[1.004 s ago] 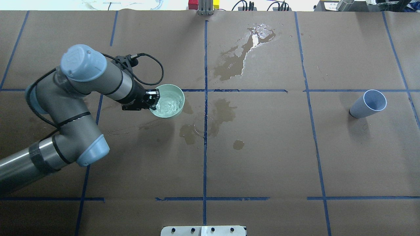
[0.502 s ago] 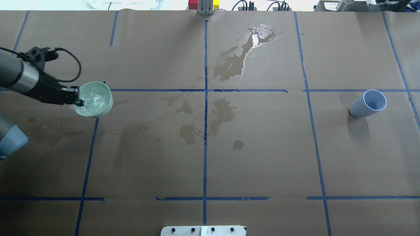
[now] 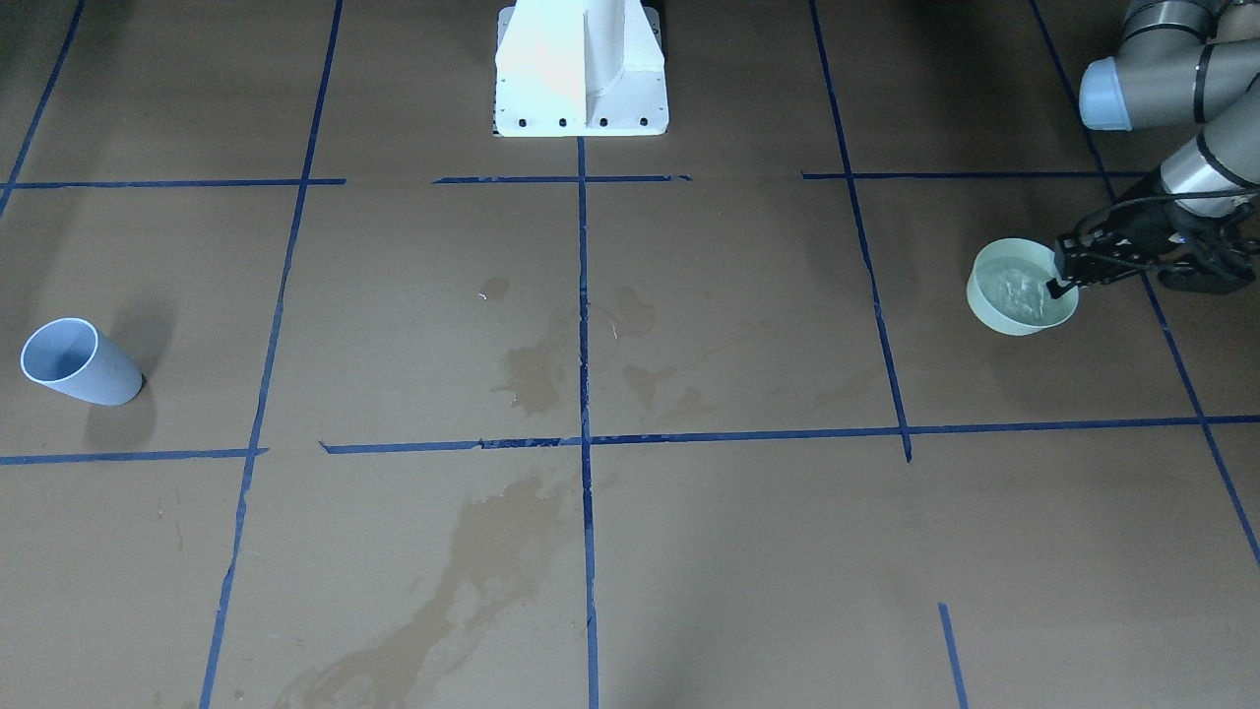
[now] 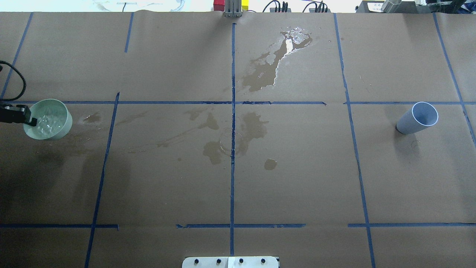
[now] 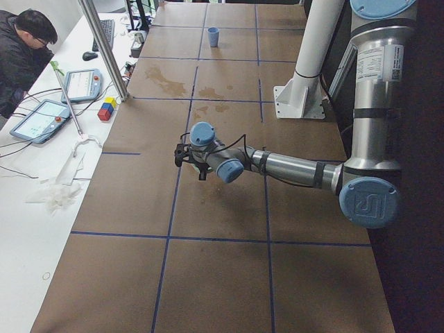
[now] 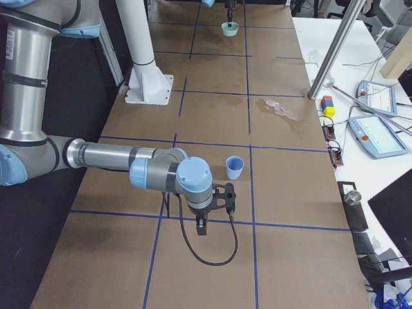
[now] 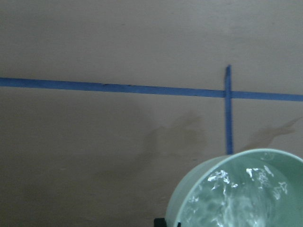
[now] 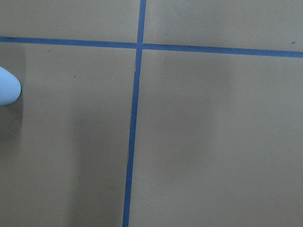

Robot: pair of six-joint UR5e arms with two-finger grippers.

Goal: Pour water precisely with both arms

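Observation:
A mint-green bowl [image 4: 50, 120] [image 3: 1019, 295] sits upright at the far left edge of the overhead view. It holds the water [image 4: 45, 123] [image 7: 236, 203], clear and rippled. My left gripper [image 4: 29, 119] [image 3: 1063, 283] is shut on the bowl's rim, one finger inside and one outside. A pale blue cup [image 4: 416, 119] [image 3: 74, 362] stands upright far off at the other end. My right gripper [image 6: 226, 196] hangs near that cup [image 6: 234, 167] and shows only in the exterior right view, and it is open. The right wrist view catches just the cup's edge [image 8: 7, 92].
Brown paper with a blue tape grid covers the table. Wet stains lie at the middle [image 4: 230, 137] and far middle [image 4: 275, 63]. The white pedestal [image 3: 581, 69] stands at the robot's side. A person [image 5: 21, 55] sits at a side table with tablets and a metal post [image 5: 104, 48].
My left arm has carried the bowl of water from near the centre line to the overhead view's far left edge, and most of the arm has left that view. The blue cup has not moved.

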